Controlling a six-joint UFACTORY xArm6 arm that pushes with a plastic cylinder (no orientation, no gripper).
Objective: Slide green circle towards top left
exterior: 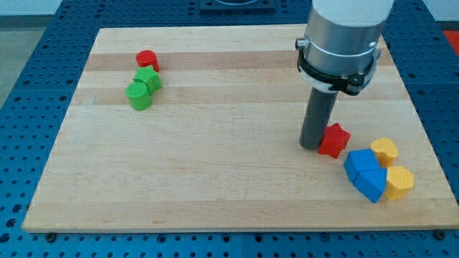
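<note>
The green circle lies on the wooden board at the view's upper left. A green star-like block touches it on its upper right, and a red round block sits just above that. My tip is far off at the view's right, touching the left side of a red star block. The arm's grey body rises above it.
At the view's lower right lie two blue blocks close together, a yellow block above them and a yellow block at their right. The board's edges border a blue perforated table.
</note>
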